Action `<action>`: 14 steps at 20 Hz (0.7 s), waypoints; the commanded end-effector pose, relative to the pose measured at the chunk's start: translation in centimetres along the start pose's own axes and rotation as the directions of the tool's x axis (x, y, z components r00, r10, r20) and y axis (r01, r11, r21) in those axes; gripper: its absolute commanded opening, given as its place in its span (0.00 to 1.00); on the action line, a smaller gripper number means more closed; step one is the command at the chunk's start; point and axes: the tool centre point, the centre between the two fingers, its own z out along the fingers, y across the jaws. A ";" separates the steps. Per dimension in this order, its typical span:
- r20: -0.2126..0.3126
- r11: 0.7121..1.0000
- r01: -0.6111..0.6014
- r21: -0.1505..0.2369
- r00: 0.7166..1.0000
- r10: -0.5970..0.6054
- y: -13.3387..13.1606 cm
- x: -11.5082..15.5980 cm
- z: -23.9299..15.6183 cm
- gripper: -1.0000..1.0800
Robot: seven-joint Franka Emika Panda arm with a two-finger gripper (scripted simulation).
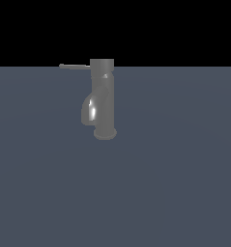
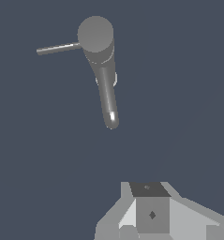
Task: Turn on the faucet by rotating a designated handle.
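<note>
The faucet [image 1: 103, 99] is a dull grey upright cylinder on a flared round base, with a short shiny curved spout [image 1: 90, 110] toward the exterior view's left. The handle [image 1: 74, 66], a thin straight grey rod, sticks out sideways from the cap toward the exterior view's left. The wrist view looks down on the faucet's cap [image 2: 95, 33], the handle [image 2: 58, 48] and the spout [image 2: 108, 103]. My gripper [image 2: 151, 187] shows only in the wrist view, well apart from the faucet, touching nothing. Its fingers appear together as one block, with nothing between them. The exterior view does not show the gripper.
The faucet stands on a flat dark blue-grey surface [image 1: 175, 183] that fills both views. Beyond its far edge the exterior view is black. No other objects are in view.
</note>
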 end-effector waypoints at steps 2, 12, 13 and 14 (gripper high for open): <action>0.006 0.997 -0.083 0.008 0.997 0.083 -0.9 1.9 0.3 0.00; 0.025 0.949 -0.316 0.017 0.949 0.316 -3.8 7.3 2.1 0.00; 0.027 0.941 -0.339 0.017 0.941 0.338 -4.1 7.9 2.3 0.00; 0.029 0.932 -0.362 0.017 0.932 0.361 -4.4 8.4 2.6 0.00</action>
